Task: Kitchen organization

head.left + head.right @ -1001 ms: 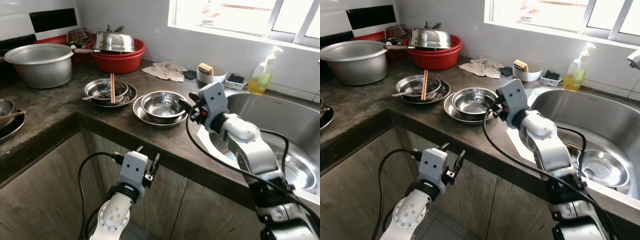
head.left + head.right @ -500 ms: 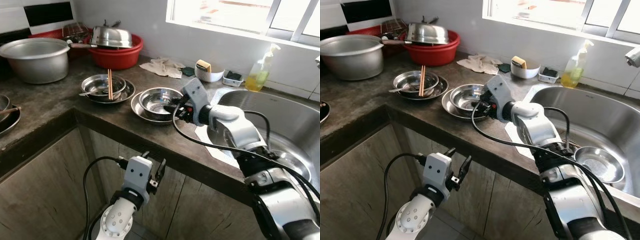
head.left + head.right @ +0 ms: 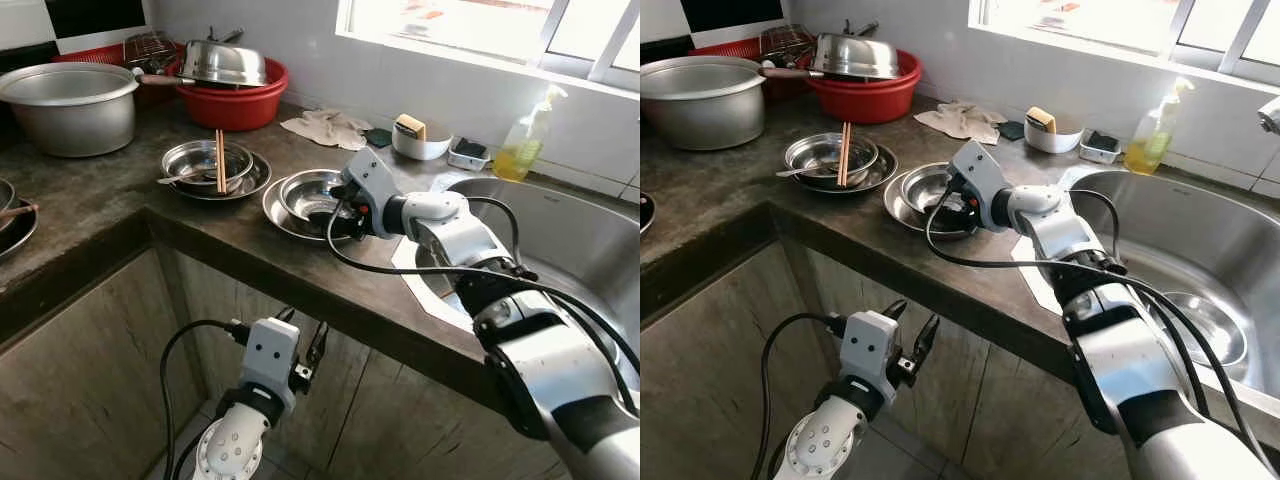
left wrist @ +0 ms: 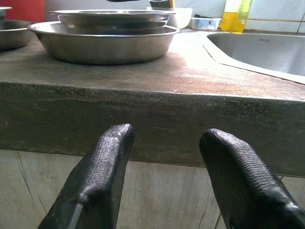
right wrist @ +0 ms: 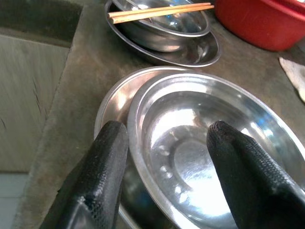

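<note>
At a dark stone kitchen counter (image 3: 120,215), the robot's right gripper (image 5: 164,157) reaches over a steel bowl (image 3: 318,196) nested in a wider steel plate (image 3: 281,217), at centre frame in the head views. Its two black fingers (image 5: 97,183) are spread apart, straddling the bowl's near rim without closing on it: one finger sits outside the rim above the plate, the other over the bowl's shiny inside. The silver right arm (image 3: 450,235) stretches in from the lower right, crossing the corner of the steel sink (image 3: 590,250).

Just left of that stack stands a second steel bowl (image 3: 205,160) on its own plate, with a pair of wooden chopsticks (image 3: 220,160) laid across the top. In the upper left of the frame sit a large aluminium pot (image 3: 68,105) and a red plastic basin (image 3: 238,102) holding an upturned steel pan. Along the back wall, under the window, lie a crumpled cloth (image 3: 325,128), a white dish with a sponge (image 3: 418,140) and a bottle of yellow dish soap (image 3: 525,150).

The left gripper (image 3: 300,350) hangs low in front of the wooden cabinet face (image 3: 90,340), below the counter's edge, its fingers (image 4: 95,181) apart and holding nothing.
</note>
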`<state>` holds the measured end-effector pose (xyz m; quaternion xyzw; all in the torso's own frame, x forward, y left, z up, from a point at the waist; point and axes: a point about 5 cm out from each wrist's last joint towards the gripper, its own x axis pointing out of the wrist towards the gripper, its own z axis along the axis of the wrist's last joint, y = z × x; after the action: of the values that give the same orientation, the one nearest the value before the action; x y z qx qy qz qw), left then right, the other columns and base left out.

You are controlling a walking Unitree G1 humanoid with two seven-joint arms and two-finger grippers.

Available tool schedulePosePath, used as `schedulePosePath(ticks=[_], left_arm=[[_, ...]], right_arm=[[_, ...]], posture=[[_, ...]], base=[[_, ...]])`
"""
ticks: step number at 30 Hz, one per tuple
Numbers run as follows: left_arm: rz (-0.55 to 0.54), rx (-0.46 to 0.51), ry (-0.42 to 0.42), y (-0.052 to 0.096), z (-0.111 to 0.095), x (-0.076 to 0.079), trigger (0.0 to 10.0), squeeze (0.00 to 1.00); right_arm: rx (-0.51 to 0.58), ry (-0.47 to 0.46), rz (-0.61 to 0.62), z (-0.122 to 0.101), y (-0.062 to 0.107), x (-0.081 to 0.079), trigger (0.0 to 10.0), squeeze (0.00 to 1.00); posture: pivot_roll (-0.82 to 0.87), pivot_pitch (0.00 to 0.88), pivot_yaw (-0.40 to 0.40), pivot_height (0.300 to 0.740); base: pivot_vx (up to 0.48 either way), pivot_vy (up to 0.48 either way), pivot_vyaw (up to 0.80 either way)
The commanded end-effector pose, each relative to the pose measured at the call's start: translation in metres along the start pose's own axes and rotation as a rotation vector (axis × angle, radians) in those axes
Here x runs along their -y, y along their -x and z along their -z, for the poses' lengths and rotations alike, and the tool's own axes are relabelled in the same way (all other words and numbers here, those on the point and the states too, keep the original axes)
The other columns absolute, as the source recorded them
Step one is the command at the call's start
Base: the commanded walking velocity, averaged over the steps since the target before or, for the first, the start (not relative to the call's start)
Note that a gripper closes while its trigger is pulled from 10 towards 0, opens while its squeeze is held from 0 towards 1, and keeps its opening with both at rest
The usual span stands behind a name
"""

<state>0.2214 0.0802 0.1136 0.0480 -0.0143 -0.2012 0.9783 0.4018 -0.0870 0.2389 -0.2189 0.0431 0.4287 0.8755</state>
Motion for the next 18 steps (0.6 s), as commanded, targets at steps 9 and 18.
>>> schedulePosePath(ticks=[9, 18], left_arm=[[0.005, 0.01, 0.012, 0.0011, -0.0059, 0.0043, 10.0, 0.0], [0.003, 0.008, 0.012, 0.0012, -0.0058, 0.0044, 10.0, 0.0]], right_arm=[[-0.092, 0.118, -0.01, -0.0035, -0.006, 0.0018, 10.0, 0.0], [-0.138, 0.146, 0.033, -0.0015, -0.0075, 0.0046, 10.0, 0.0]], posture=[[0.04, 0.021, -0.135, 0.74], [0.05, 0.023, -0.134, 0.74]], base=[[0.0, 0.0, 0.0], [0.0, 0.0, 0.0]])
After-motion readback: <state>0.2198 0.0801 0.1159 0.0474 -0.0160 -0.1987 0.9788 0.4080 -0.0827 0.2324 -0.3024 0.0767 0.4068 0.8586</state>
